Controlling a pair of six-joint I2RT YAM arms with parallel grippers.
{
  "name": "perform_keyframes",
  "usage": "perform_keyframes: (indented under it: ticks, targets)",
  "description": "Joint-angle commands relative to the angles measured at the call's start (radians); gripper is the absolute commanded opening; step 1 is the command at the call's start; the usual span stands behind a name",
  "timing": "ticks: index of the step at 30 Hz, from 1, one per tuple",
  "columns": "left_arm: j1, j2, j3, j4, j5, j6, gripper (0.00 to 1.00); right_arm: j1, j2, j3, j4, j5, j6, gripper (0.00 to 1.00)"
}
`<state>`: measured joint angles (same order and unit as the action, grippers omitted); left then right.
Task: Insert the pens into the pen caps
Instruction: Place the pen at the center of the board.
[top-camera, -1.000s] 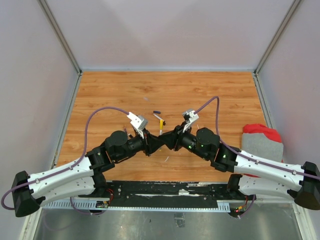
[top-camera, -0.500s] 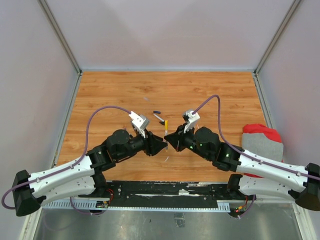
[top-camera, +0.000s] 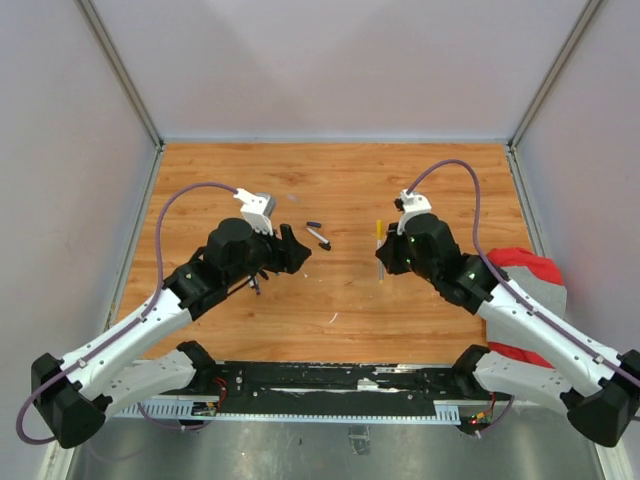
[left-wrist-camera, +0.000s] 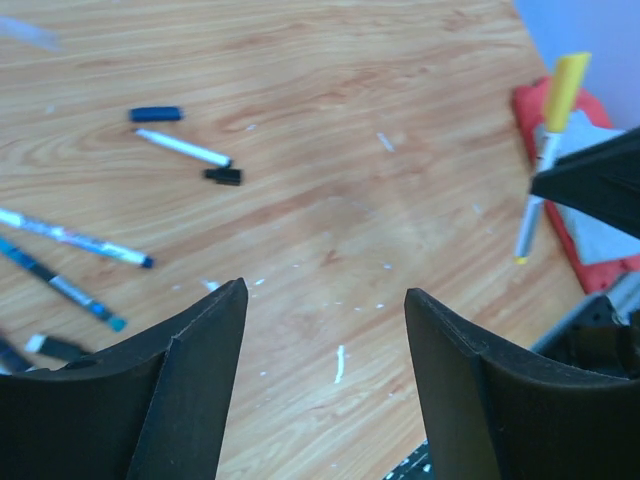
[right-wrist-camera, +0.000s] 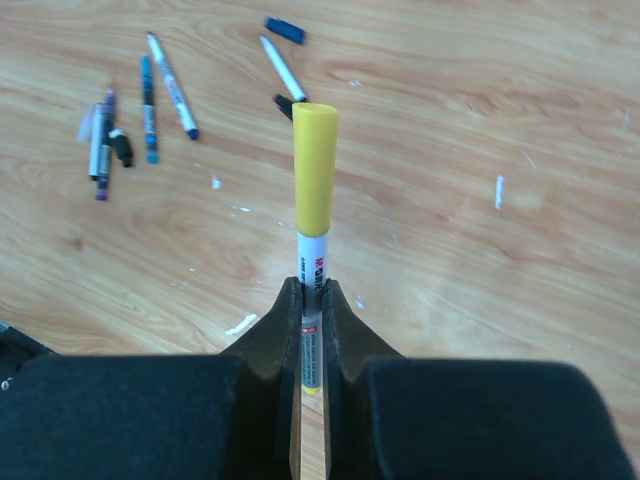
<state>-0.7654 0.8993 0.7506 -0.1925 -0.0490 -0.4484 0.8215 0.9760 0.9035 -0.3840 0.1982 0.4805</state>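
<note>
Wooden table (top-camera: 330, 180) bears two arms that have drawn apart since a second ago, when their tips met mid-table. Left gripper (top-camera: 293, 250) now gapes empty over the left half; its wrist view shows loose pens (left-wrist-camera: 183, 148) and a dark blue cap (left-wrist-camera: 157, 114) plainly. Right gripper (top-camera: 383, 258), right of centre, is clamped on the yellow-capped pen (right-wrist-camera: 311, 250), a grip its wrist view shows close up.

Pen (right-wrist-camera: 313, 250) half inside right gripper (right-wrist-camera: 311, 292)
</note>
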Motion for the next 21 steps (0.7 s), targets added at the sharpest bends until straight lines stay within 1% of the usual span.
perform_keyframes:
  ticks: [1, 2, 5, 10, 14, 18, 21]
  targets:
    - [0.122, 0.023, 0.070, -0.141, 0.072, 0.030, 0.70, -0.184, 0.006, -0.030, -0.081, -0.198, -0.029, 0.01]
    - [0.139, 0.024, 0.081, -0.162, 0.074, 0.037, 0.70, -0.219, 0.011, -0.031, -0.085, -0.226, -0.040, 0.01]
    - [0.151, 0.016, 0.115, -0.225, 0.044, 0.075, 0.74, -0.271, 0.034, -0.011, -0.113, -0.204, -0.046, 0.01]
    - [0.150, -0.016, 0.129, -0.286, -0.023, 0.124, 0.75, -0.301, 0.100, 0.043, -0.193, -0.081, -0.047, 0.00]
    - [0.150, -0.054, 0.123, -0.309, -0.076, 0.152, 0.75, -0.363, 0.193, 0.075, -0.227, -0.050, -0.092, 0.00]
    - [0.150, -0.108, 0.102, -0.305, -0.103, 0.164, 0.76, -0.426, 0.303, 0.116, -0.228, -0.088, -0.129, 0.01]
    - [0.150, -0.144, 0.074, -0.292, -0.104, 0.168, 0.76, -0.460, 0.424, 0.164, -0.233, -0.097, -0.154, 0.01]
